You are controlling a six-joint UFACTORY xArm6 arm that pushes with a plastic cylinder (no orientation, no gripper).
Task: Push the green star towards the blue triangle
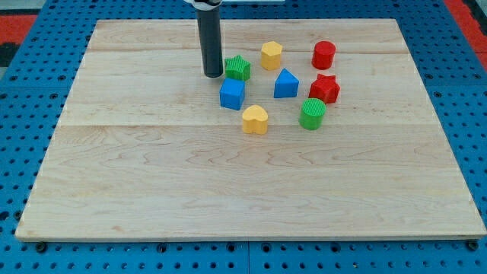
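Just my tip (213, 74) beside green star (237, 68)

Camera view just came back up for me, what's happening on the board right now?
My tip sits right against the green star, on its side toward the view's left. The blue triangle lies to the star's right and slightly lower, apart from it, so the push has not closed that gap yet. A blue cube sits just below the star, and a yellow hexagon lies above the gap.
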